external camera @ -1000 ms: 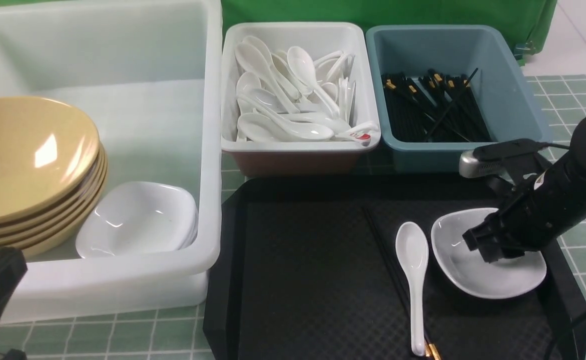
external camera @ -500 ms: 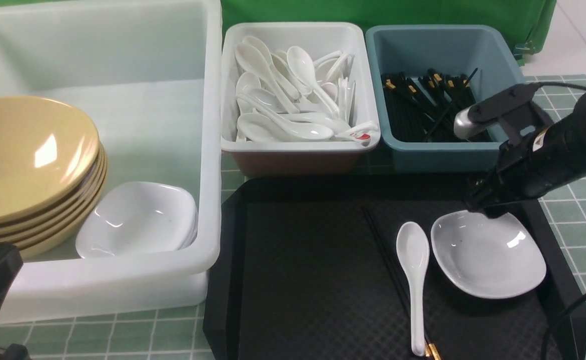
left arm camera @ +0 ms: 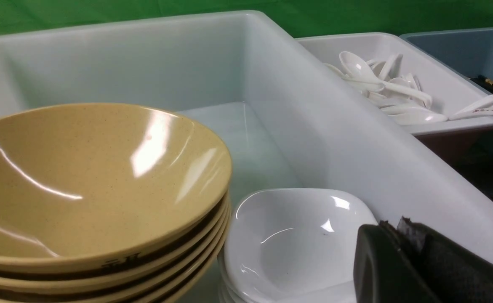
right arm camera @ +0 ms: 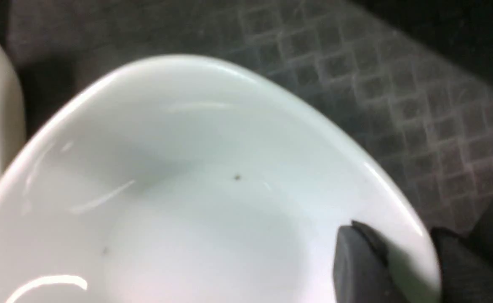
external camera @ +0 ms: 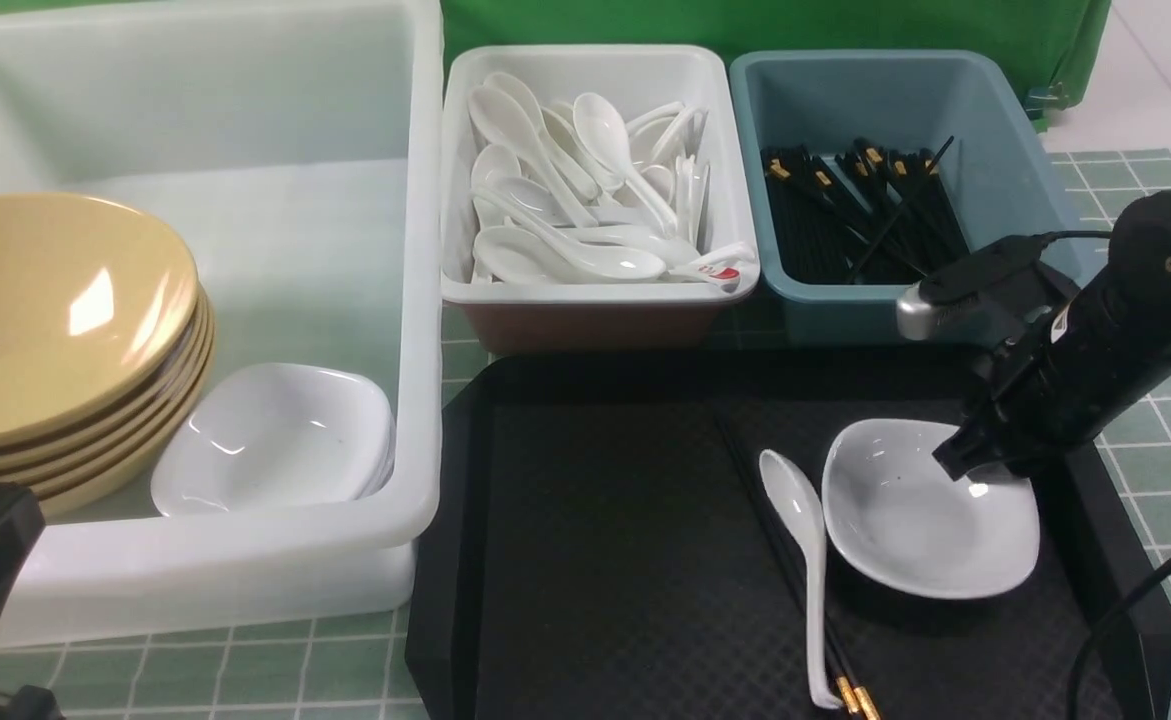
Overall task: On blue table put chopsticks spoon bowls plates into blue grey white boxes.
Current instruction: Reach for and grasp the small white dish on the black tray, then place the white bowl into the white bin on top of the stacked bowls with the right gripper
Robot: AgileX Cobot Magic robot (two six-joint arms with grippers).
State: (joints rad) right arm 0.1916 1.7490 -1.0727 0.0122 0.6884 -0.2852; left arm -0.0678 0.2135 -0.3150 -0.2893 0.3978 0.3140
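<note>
We see the plate (external camera: 915, 520) lying toward the right side of the black tray (external camera: 595, 560), with only a narrow strip of tray between its rim and the raised right border. The left half of the tray is bare. The plate's left edge sits hard against the scoop of the spoon (external camera: 791, 497), which lies over the chopsticks (external camera: 745, 455). Past the tray's far edge stand the white bin (external camera: 595, 295) and the blue-grey bin (external camera: 845, 310). On the left, the tub (external camera: 425, 300) holds stacked bowls (external camera: 55, 310), and its far half is open.

The plate is glossy white, rounded-square and shallow, with a tiny dark speck inside.

The right arm slants down from over the counter (external camera: 1160, 470). The right tool (external camera: 975, 465) is closing on the plate's far-right rim, with one finger inside and the other outside. The left tool (left arm camera: 391, 229) is closed, up by the tub's near rim.
</note>
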